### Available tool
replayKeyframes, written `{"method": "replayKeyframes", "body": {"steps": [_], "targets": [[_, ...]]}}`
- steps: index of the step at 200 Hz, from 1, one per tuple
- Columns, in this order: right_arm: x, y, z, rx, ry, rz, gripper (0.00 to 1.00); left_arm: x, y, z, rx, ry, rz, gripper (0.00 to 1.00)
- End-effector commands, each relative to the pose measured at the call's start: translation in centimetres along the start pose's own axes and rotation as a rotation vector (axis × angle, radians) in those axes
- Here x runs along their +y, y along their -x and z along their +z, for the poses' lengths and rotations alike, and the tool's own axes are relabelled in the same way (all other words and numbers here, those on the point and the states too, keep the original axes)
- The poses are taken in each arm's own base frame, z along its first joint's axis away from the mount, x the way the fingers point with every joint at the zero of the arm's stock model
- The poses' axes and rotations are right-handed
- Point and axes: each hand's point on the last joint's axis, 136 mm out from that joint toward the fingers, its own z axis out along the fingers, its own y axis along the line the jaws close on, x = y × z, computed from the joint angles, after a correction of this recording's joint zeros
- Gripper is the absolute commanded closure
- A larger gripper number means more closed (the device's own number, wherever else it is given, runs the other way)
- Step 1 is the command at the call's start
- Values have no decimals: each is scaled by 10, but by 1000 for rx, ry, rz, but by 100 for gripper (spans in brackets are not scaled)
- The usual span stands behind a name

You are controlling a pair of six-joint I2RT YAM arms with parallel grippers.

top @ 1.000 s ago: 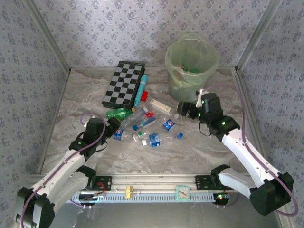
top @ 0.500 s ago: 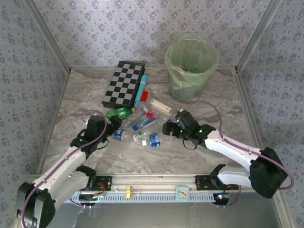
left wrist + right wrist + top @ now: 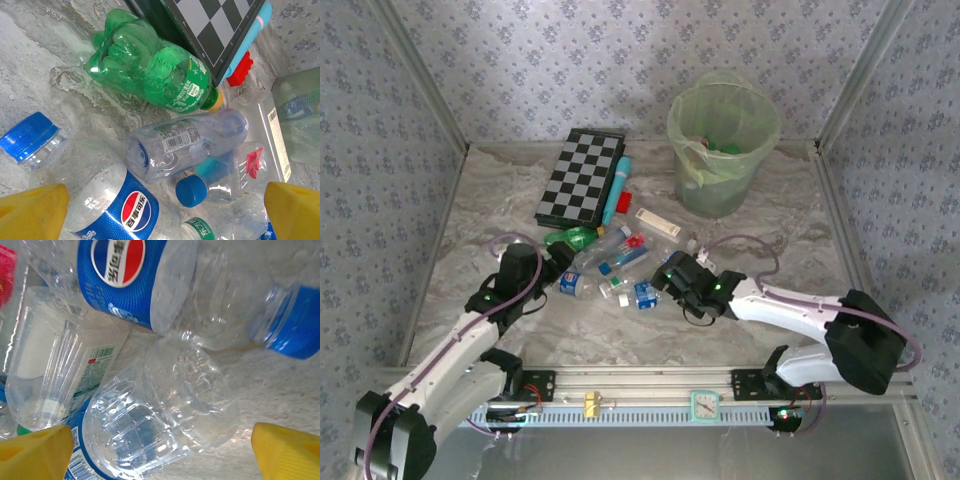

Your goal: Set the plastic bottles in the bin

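Marble-look surface [image 3: 480, 200] fills the middle of the top view. Bin [image 3: 722, 190] stands upper right of centre, bag-lined; coloured items inside, too small to tell. Checkerboard [image 3: 582, 175] lies upper centre, left of the bin.

Left arm [image 3: 460, 340] reaches in from lower left. Left jaws are spread wide, holding nothing, at the left edge of the bottle pile. In the left wrist view both yellow tips sit in the lower corners, with a Pepsi-label bottle [image 3: 115, 210] between them.

Right arm [image 3: 790, 305] reaches in from lower right. Right jaws are also spread, at the right edge of the pile. In the right wrist view a clear crushed bottle [image 3: 160, 420] lies between the tips, a gap showing on each side.

Plastic bottles [image 3: 620, 265] are scattered on the surface at frame centre, close to the bin. A green bottle [image 3: 570, 239] lies at the pile's upper left, just below the checkerboard. Cyan tube [image 3: 617, 190] runs along the board's right edge, with a red block [image 3: 624, 198] touching it.
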Motion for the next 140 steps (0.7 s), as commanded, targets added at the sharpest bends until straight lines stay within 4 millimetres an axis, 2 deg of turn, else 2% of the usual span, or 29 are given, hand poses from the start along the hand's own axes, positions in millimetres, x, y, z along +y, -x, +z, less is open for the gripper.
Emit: {"method": "replayKeyframes", "body": {"steps": [1, 61, 140], "targets": [[20, 0, 5, -13, 45, 92, 7, 4, 2, -3, -13, 2, 3, 0], [20, -1, 26, -33, 23, 109, 8, 10, 1, -7, -23, 0, -7, 0], [9, -4, 47, -45, -20, 91, 17, 12, 1, -8, -24, 2, -18, 0]]}}
